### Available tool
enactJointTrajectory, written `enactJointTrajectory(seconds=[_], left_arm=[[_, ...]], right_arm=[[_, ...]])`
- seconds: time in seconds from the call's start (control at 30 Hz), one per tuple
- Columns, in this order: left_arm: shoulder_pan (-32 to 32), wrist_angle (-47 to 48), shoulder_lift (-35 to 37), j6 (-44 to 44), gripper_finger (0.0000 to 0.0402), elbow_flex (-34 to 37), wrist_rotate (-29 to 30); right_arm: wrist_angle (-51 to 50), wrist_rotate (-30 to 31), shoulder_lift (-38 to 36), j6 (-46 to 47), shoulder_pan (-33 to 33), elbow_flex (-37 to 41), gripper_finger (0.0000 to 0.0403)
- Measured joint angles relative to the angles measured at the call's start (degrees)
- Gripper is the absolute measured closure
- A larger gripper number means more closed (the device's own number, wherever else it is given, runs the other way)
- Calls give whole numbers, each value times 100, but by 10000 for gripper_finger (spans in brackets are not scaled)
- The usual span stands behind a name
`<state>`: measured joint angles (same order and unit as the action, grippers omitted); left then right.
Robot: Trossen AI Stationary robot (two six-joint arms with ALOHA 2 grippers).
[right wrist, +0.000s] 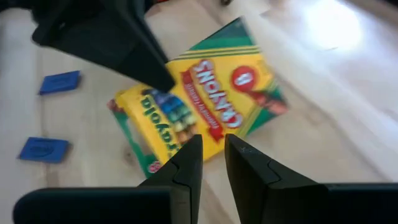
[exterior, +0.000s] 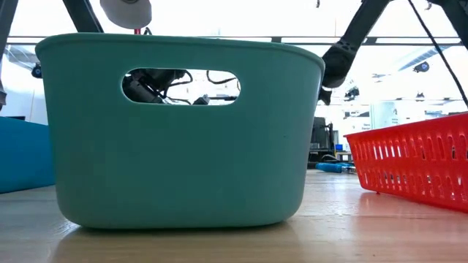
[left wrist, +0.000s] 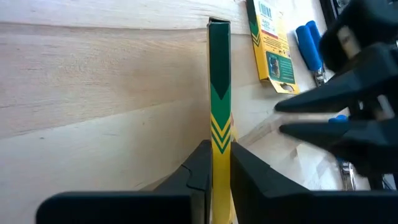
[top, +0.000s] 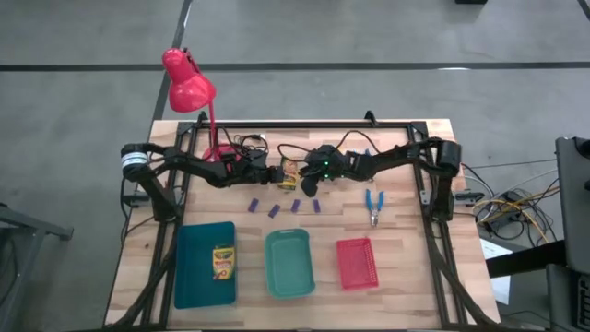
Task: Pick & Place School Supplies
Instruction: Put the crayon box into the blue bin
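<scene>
Left gripper (left wrist: pixel 215 167) clamped shut on 1 crayon box (left wrist: pixel 219 93), box on edge between the fingers, near table centre at 12 o'clock of the green tray (top: pixel 289 264). Right gripper (right wrist: pixel 212 155) just at 3 o'clock of it, fingers narrowly parted, facing the same crayon box (right wrist: pixel 214 93); nothing held. Another crayon box (top: pixel 223 262) lying in the teal tray (top: pixel 205 267) at 7 o'clock. 4 purple blocks (top: pixel 274 211) in a row at 6 o'clock of the grippers. Blue-handled pliers (top: pixel 373 207) at 3 o'clock of the blocks, at 12 o'clock of the red tray (top: pixel 357 262). Red lamp (top: pixel 189 85) at 11 o'clock.
</scene>
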<state>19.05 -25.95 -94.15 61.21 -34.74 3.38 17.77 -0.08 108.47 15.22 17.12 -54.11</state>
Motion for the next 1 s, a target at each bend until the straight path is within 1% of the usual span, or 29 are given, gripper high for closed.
enactJointTrajectory(seconds=[0.1,0.23,0.37,0.53,0.7,0.83,1.0], left_arm=[[0,-4,1,2,364,2,-1],[0,1,40,4,364,-6,-3],[0,-1,73,-48,364,-83,-1],[-2,-8,155,-99,364,-160,2],[-1,-17,272,-139,364,-208,-2],[-2,-3,511,-332,364,-205,-124],[-2,110,1136,-1011,364,-188,-128]], right_arm=[[-405,177,-336,-65,2,2,335],[-772,184,-687,-205,0,27,335],[-863,210,-961,-238,0,46,335],[-911,436,-1100,-290,1,68,335],[-1043,477,-1135,-285,0,68,335],[-1123,479,-1137,-192,0,71,335],[-1162,477,-1185,-234,0,76,335]])
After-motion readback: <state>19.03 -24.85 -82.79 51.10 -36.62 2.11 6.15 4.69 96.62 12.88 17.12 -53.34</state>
